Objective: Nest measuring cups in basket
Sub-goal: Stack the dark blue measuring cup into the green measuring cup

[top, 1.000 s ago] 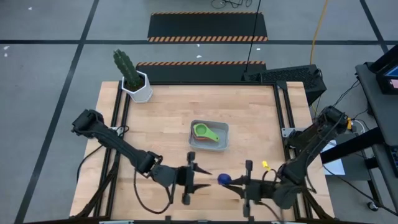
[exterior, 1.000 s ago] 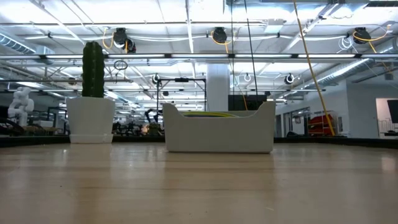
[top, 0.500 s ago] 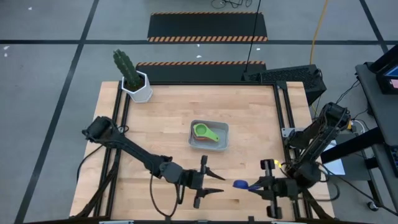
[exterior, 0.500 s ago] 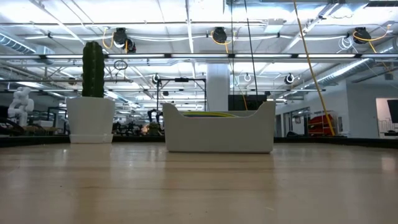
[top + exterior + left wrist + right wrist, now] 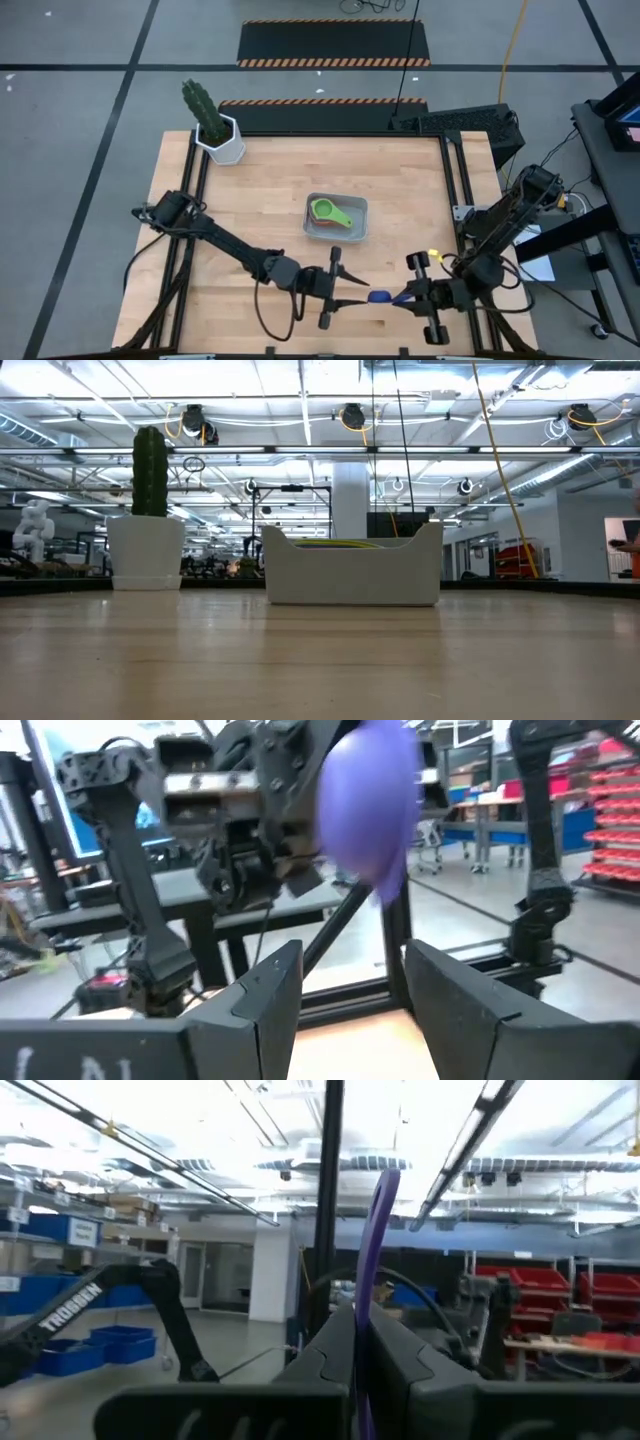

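Observation:
A blue measuring cup (image 5: 379, 296) hangs in the air near the table's front edge, with my right gripper (image 5: 398, 298) shut on it. In the left wrist view its round bowl (image 5: 368, 800) shows just beyond my left gripper (image 5: 350, 995), which is open and faces it from the table's left (image 5: 353, 293) without touching it. The pale basket (image 5: 337, 232) stands mid-table with a green cup (image 5: 326, 211) lying in it on top of an orange one. My right gripper pinches the blue cup's flat handle (image 5: 374, 1240) between its two fingers. The handle stands edge-on and runs along the fingers. The fingers come from the table's right, about level and slanting a little upward. The cup is lifted clear, its bowl out in front toward my left gripper.
A cactus in a white hexagonal pot (image 5: 222, 140) stands at the far left corner. Bare wood lies between the basket (image 5: 350, 572) and the grippers, and all over the table's left half.
My left gripper has gone toward the table's right and turned a little, staying about level. My right gripper, still shut on the blue cup, has drawn toward the right edge and also tipped upward. The cup stays clear of the table between the two grippers.

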